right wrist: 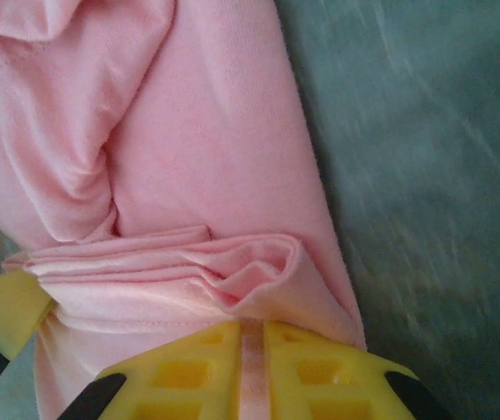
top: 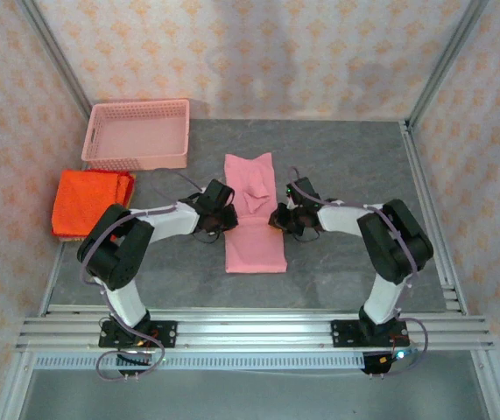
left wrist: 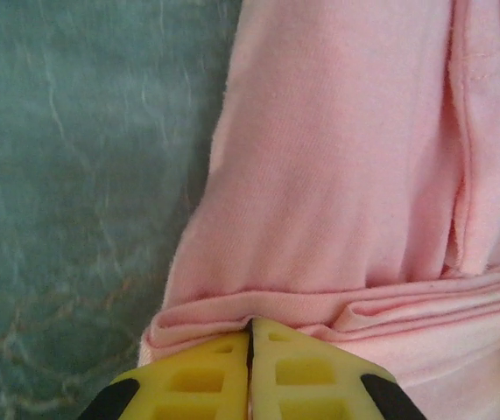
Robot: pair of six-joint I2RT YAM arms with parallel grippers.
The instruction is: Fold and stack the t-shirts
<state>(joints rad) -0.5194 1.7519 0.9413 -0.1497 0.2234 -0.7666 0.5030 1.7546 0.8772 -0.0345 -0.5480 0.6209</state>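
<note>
A light pink t-shirt [top: 254,214] lies folded into a long narrow strip at the middle of the table. My left gripper [top: 223,216] grips its left edge about halfway along, and the left wrist view has the yellow jaws shut on a bunched fold of the pink t-shirt [left wrist: 337,219]. My right gripper [top: 283,216] holds the opposite edge, and in the right wrist view pink cloth of the pink t-shirt [right wrist: 223,175] is pinched between its jaws. Folded orange-red t-shirts [top: 90,199] lie stacked at the left edge of the table.
A rigid pink mesh basket [top: 137,134] stands at the back left, behind the orange-red stack. Grey table surface [top: 355,166] spreads to the right and behind the pink strip. Patterned walls enclose the table on three sides.
</note>
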